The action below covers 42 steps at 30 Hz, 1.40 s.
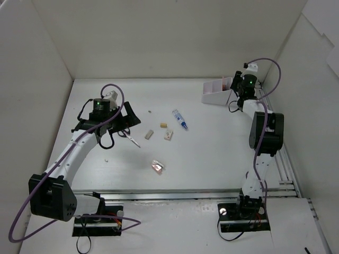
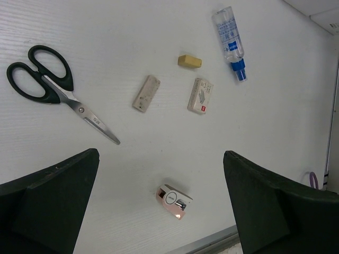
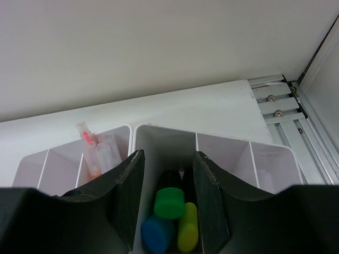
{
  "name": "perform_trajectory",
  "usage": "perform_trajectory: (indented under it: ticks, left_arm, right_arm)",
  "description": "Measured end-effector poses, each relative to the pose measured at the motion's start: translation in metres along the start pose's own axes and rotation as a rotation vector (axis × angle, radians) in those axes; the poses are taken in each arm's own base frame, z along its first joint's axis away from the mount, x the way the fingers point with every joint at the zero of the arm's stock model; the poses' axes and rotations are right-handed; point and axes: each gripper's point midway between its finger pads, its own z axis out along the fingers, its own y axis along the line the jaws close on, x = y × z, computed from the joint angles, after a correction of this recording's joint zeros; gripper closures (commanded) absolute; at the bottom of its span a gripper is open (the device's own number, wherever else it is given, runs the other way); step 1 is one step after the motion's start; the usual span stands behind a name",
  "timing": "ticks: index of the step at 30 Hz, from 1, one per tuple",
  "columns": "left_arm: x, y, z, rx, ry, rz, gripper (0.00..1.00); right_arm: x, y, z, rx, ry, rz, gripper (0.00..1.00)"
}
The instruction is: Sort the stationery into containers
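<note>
My right gripper (image 3: 168,156) hangs open over the white organiser (image 3: 159,128) at the back right (image 1: 217,91). In the compartment between its fingers lie markers with a green cap (image 3: 169,203), a blue cap (image 3: 157,235) and a yellow cap (image 3: 187,227); the fingers touch none of them. My left gripper (image 2: 160,153) stands wide open above the table, holding nothing. Below it lie black-handled scissors (image 2: 53,90), a beige eraser (image 2: 146,93), a small yellow eraser (image 2: 189,61), a white-and-red box (image 2: 201,96), a blue-tipped tube (image 2: 230,39) and a pink-white item (image 2: 174,201).
Clear pens with orange-red insides (image 3: 95,151) stand in the organiser compartment to the left. White walls enclose the table on three sides. An aluminium rail (image 3: 280,106) runs along the right edge. A tiny scrap (image 1: 151,111) lies behind the erasers.
</note>
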Motion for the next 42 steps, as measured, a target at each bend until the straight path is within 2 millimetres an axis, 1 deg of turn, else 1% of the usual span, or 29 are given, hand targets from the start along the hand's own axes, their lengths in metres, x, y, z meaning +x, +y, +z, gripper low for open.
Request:
perform_trajectory:
  ticks: [2,3,5,7,8,10,12,14,15,16,18,20,21,23,25,26,27,28,29,32,35,39,40,42]
  left_arm:
    - [0.001,0.000,0.000,0.003,0.002,0.001,0.01]
    - [0.001,0.000,0.000,0.005,0.004,0.003,0.01]
    - [0.002,-0.001,-0.001,0.009,0.006,0.011,0.01]
    - [0.002,-0.001,-0.001,0.012,0.006,0.022,0.01]
    - [0.002,-0.001,-0.002,0.012,0.008,0.034,0.00]
    - [0.004,-0.001,0.000,0.014,0.015,0.069,0.01]
    - [0.007,-0.002,0.003,0.013,0.038,0.110,0.00]
    - [0.005,-0.009,0.013,0.015,0.059,0.150,0.00]
    - [0.003,-0.010,0.020,0.004,0.070,0.164,0.00]
    - [0.002,-0.011,0.026,-0.006,0.077,0.173,0.01]
    - [0.005,-0.006,0.036,-0.048,0.104,0.171,0.01]
    - [0.011,0.005,0.040,-0.106,0.131,0.138,0.00]
    - [0.014,0.011,0.040,-0.136,0.139,0.113,0.01]
    - [0.018,0.026,0.040,-0.208,0.148,0.057,0.01]
    - [0.017,0.043,0.041,-0.289,0.140,0.003,0.05]
    - [0.016,0.052,0.043,-0.328,0.135,-0.019,0.06]
    - [0.015,0.061,0.045,-0.370,0.132,-0.043,0.10]
    - [0.015,0.071,0.049,-0.410,0.130,-0.066,0.11]
    - [0.014,0.079,0.053,-0.446,0.130,-0.086,0.13]
    - [0.014,0.108,0.062,-0.555,0.130,-0.150,0.19]
    - [0.015,0.137,0.062,-0.659,0.121,-0.201,0.24]
    - [0.012,0.159,0.064,-0.728,0.111,-0.239,0.32]
    - [0.012,0.164,0.068,-0.740,0.116,-0.244,0.36]
    - [0.012,0.169,0.078,-0.753,0.127,-0.245,0.37]
  right_arm:
    - [0.000,0.001,-0.003,-0.008,0.001,-0.001,0.58]
    - [-0.002,0.002,-0.006,-0.011,0.000,-0.002,0.51]
    - [-0.006,0.004,-0.015,-0.020,-0.001,-0.009,0.46]
    - [-0.015,0.009,-0.029,-0.029,-0.008,-0.013,0.18]
    - [-0.021,0.012,-0.038,-0.032,-0.016,-0.016,0.02]
    - [-0.037,0.023,-0.062,-0.048,-0.039,-0.014,0.02]
    - [-0.056,0.038,-0.092,-0.070,-0.068,-0.002,0.02]
    - [-0.070,0.056,-0.124,-0.099,-0.083,0.010,0.02]
    - [-0.078,0.068,-0.141,-0.123,-0.090,0.013,0.02]
    - [-0.082,0.081,-0.157,-0.148,-0.088,0.013,0.02]
    - [-0.085,0.101,-0.185,-0.180,-0.068,0.010,0.02]
    - [-0.076,0.119,-0.211,-0.208,-0.033,0.005,0.02]
    - [-0.067,0.124,-0.223,-0.210,-0.006,0.003,0.02]
    - [-0.037,0.128,-0.247,-0.208,0.068,-0.008,0.02]
    - [-0.006,0.127,-0.268,-0.196,0.146,-0.024,0.02]
    - [0.005,0.127,-0.278,-0.191,0.178,-0.034,0.02]
    - [0.015,0.126,-0.286,-0.185,0.202,-0.043,0.02]
    - [0.022,0.125,-0.294,-0.179,0.221,-0.051,0.02]
    - [0.024,0.122,-0.301,-0.167,0.228,-0.058,0.02]
    - [0.018,0.113,-0.312,-0.124,0.210,-0.060,0.02]
    - [0.011,0.104,-0.317,-0.079,0.189,-0.055,0.02]
    - [0.014,0.099,-0.319,-0.046,0.197,-0.062,0.02]
    - [0.015,0.099,-0.320,-0.041,0.200,-0.064,0.02]
    - [0.017,0.096,-0.320,-0.027,0.206,-0.071,0.02]
